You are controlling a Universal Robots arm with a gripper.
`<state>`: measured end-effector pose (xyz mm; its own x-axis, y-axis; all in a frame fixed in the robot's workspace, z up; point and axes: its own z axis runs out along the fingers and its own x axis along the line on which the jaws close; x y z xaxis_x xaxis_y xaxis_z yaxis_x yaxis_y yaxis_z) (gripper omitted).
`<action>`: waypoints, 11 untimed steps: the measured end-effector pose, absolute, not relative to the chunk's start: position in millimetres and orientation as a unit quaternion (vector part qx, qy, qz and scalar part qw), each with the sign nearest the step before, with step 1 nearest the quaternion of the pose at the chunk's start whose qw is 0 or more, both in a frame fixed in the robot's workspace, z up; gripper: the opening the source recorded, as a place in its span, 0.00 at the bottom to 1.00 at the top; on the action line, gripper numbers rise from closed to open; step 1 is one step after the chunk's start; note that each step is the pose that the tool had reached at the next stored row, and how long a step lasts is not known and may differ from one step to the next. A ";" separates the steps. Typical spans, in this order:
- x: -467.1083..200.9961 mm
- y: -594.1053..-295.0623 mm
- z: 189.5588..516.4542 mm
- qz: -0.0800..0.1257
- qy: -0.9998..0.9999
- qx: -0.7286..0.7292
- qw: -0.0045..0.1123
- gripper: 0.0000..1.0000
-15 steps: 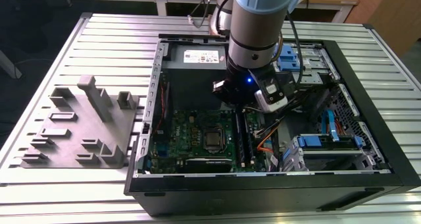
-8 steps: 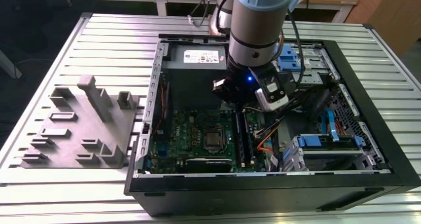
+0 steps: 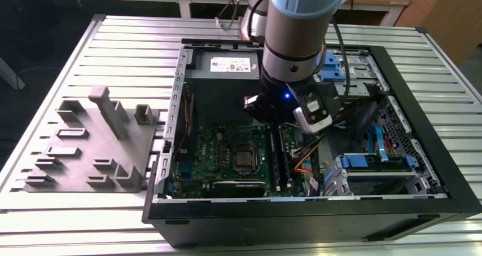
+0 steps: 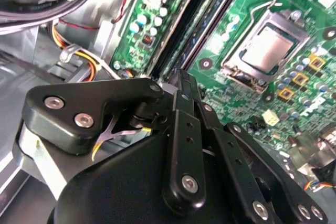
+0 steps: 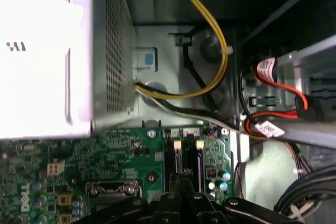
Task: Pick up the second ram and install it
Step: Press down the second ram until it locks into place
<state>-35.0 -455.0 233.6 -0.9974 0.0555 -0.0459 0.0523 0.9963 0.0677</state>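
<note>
Open computer case (image 3: 421, 211) lying on the slatted table (image 3: 135, 36), motherboard (image 3: 218, 154) inside. Gripper (image 3: 272, 119) down over the black memory slots (image 3: 280, 157); finger spread impossible to tell. Second ram (image 5: 187, 162) apparently seated in a slot. Beyond, grey tray (image 3: 90, 154) near the table's edge.

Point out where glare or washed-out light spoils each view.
First wrist view: the white metal box is blown out. Second wrist view: the silver processor socket on the green motherboard glints. Exterior view: the ribbed aluminium table reflects brightly, while the black computer case stays dark.
</note>
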 end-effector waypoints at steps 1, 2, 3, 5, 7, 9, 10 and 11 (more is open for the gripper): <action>-35.0 -456.9 233.5 0.033 0.999 0.027 0.024 0.07; -35.0 -459.0 233.4 0.033 0.999 0.027 0.024 0.07; -35.0 -461.4 233.2 0.033 0.999 0.027 0.024 0.07; -35.0 -465.9 233.0 0.033 0.999 0.027 0.024 0.07; -35.0 -470.4 232.8 0.033 0.999 0.027 0.024 0.07; -35.0 -474.9 232.5 0.033 0.999 0.027 0.024 0.07; -35.0 -477.2 232.4 0.033 0.999 0.027 0.024 0.07; -35.0 -479.3 232.3 0.033 0.999 0.027 0.024 0.07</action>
<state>-35.0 -479.3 232.3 -0.9974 0.0555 -0.0459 0.0524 0.9963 0.0677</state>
